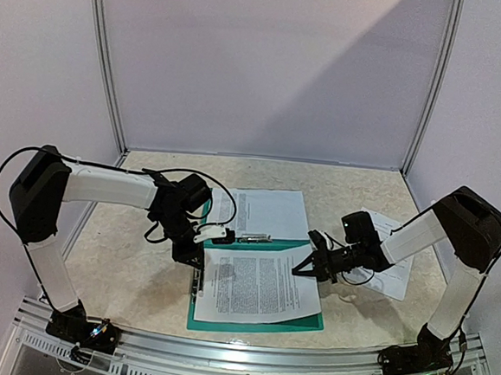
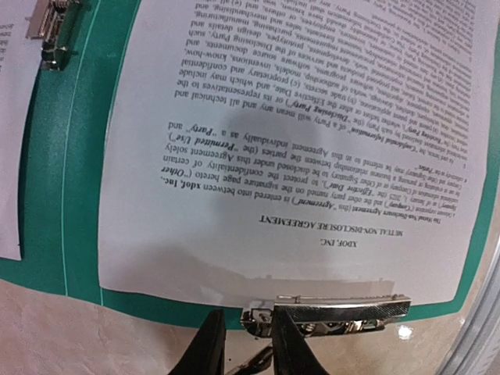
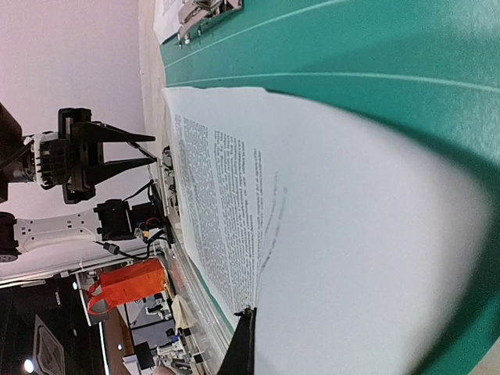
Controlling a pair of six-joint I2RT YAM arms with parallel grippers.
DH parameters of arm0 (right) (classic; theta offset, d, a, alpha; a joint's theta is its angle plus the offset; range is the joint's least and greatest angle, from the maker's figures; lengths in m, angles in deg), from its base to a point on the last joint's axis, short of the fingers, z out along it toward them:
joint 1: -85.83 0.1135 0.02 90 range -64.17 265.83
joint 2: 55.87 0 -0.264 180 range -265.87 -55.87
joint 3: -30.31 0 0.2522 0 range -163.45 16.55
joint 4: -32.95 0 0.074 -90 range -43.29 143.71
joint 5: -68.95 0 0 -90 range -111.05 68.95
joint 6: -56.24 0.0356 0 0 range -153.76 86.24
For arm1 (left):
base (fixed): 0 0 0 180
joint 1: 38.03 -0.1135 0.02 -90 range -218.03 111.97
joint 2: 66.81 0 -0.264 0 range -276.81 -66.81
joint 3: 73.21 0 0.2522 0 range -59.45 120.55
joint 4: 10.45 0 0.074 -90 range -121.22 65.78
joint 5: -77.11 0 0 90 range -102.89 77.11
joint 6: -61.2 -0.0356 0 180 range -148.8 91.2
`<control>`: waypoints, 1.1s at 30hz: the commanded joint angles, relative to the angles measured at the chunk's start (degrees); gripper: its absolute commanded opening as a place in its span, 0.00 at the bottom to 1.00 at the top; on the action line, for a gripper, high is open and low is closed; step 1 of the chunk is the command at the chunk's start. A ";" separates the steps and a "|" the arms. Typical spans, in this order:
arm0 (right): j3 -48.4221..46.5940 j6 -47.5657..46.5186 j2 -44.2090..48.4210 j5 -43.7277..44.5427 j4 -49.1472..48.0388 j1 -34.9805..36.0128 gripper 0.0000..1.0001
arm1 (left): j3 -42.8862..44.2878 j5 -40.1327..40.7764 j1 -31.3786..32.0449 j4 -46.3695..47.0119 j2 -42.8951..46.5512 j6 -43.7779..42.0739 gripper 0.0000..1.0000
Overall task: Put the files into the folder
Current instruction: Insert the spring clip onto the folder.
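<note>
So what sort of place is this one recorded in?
Probably a robotics lab test cell: a table boxed in by plain white panels on a metal frame. The right wrist view shows cluttered workshop space beyond, with an orange bag.

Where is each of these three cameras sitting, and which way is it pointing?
Top external: above, behind the bases, looking down on table, left arm and right arm.
Left wrist: looks straight down at the printed sheet and metal clip; own dark jaws at bottom.
Right wrist: low at the sheet's edge, looking across it toward the left arm; one jaw tip shows.
All three share the teal folder.
</note>
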 commanded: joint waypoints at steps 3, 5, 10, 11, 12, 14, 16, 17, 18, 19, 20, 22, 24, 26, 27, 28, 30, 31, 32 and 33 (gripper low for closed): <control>-2.47 -1.92 -0.61 1.09 3.16 0.57 0.00 | 0.29 -1.05 -0.68 0.58 -0.31 -0.04 0.23; -2.28 -1.28 -0.21 1.10 2.63 0.55 0.00 | 0.29 -1.15 -0.63 0.50 -0.40 -0.13 0.23; -1.24 0.65 0.48 1.04 1.64 0.70 0.07 | 0.22 -1.04 -0.68 0.30 -0.51 -0.23 0.24; -0.96 1.07 0.70 1.02 1.42 0.72 0.10 | 0.13 -1.07 -0.68 0.28 -0.37 -0.26 0.24; -0.61 1.67 0.97 1.04 1.17 0.81 0.11 | 0.05 -1.08 -0.68 0.29 -0.37 -0.26 0.24; -0.35 2.32 1.50 1.08 1.32 0.99 0.16 | -0.06 -0.91 -0.68 0.29 -0.32 -0.45 0.24; -0.34 2.35 2.14 1.31 2.15 1.12 0.25 | -0.07 -0.82 -0.68 0.24 -0.36 -0.44 0.24; -0.48 2.27 2.38 1.69 3.07 1.18 0.30 | 0.01 -0.80 -0.68 0.17 -0.32 -0.44 0.24; -0.63 2.18 2.69 1.99 3.75 1.19 0.32 | 0.02 -0.81 -0.63 0.14 -0.33 -0.51 0.24; -0.87 1.97 3.27 2.25 4.58 1.19 0.34 | 0.10 -0.88 -0.63 0.10 -0.32 -0.54 0.24; -1.27 1.51 3.62 2.67 5.83 1.19 0.38 | 0.15 -0.89 -0.67 0.04 -0.28 -0.52 0.24; -2.34 0.28 4.95 3.77 9.53 1.17 0.47 | 0.28 -0.99 -0.67 -0.32 -0.25 -0.67 0.24; -3.90 -1.82 6.14 5.68 14.92 1.14 0.73 | 0.45 -1.10 -0.68 -0.56 -0.20 -0.78 0.24; -5.05 -3.93 7.38 8.43 20.47 1.18 0.97 | 0.53 -1.05 -0.68 -0.67 -0.05 -0.93 0.25; -5.27 -4.88 8.14 9.83 23.04 1.13 0.99 | 0.55 -1.08 -0.70 -0.76 0.10 -1.04 0.25; -5.59 -5.35 8.68 11.13 25.13 1.12 0.99 | 0.66 -1.06 -0.70 -0.85 0.16 -1.08 0.25; -6.19 -6.17 10.12 13.64 29.10 1.16 0.99 | 0.93 -1.01 -0.76 -1.11 0.30 -1.14 0.25; -6.61 -6.69 10.73 14.68 30.71 1.20 0.99 | 1.09 -1.03 -0.76 -1.23 0.36 -1.24 0.25; -6.86 -6.96 11.17 15.37 31.69 1.28 0.99 | 1.20 -1.00 -0.76 -1.40 0.44 -1.34 0.26; -6.99 -7.19 11.86 15.56 32.06 1.38 0.99 | 1.31 -0.99 -0.76 -1.52 0.55 -1.36 0.26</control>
